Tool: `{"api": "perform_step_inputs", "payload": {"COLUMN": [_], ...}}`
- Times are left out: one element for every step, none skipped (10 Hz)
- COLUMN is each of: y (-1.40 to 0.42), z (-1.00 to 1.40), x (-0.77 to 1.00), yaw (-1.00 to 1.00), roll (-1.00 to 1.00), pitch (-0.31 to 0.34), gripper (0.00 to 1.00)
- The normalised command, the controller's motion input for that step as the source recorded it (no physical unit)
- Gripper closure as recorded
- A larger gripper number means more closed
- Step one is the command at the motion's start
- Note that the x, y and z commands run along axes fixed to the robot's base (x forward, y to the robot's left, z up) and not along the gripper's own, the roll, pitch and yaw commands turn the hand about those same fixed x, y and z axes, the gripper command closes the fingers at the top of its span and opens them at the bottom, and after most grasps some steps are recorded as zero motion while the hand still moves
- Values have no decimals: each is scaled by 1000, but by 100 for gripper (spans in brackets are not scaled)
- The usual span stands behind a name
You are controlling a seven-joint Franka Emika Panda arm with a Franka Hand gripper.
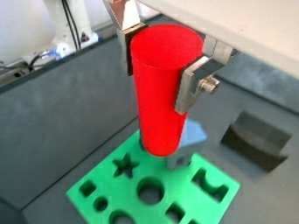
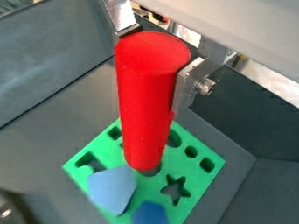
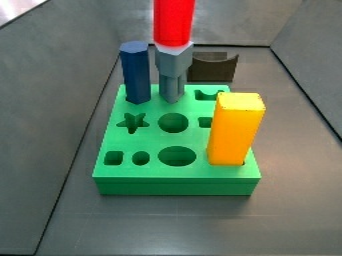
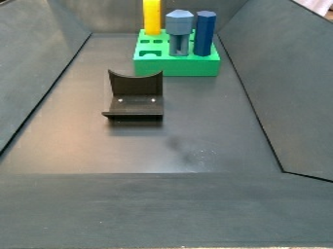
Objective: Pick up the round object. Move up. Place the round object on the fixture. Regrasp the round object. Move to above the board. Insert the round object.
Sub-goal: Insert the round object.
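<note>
Both jaws of the gripper (image 1: pixel 163 48) tight on the round object (image 1: pixel 160 87).

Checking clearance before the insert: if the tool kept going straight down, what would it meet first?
Probably the board: the red peg in the tool hangs above it, close beside the grey-blue peg; depth is unclear.

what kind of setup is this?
Likely a lab peg-insertion test cell: grey-walled bin, green board with shaped holes and pegs standing in it, the fixture on the floor. The gripper holds the round object above the board.
</note>
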Motion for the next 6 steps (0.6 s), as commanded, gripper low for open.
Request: {"api": "perform_step_inputs", "payload": {"y": [-411,-340,-120,0,0,0], "z": [-806,-900,-920,-911,-903,-831], "x": [37,66,40,0,0,0], "yaw": [-91,-71,-57,-63,-51,-37], "roll": [-119,-76,-10,-3,-24,-61], "pitch": [-46,-54,-26,0,0,-4], "gripper": [100,100,100,100,100,100]}}
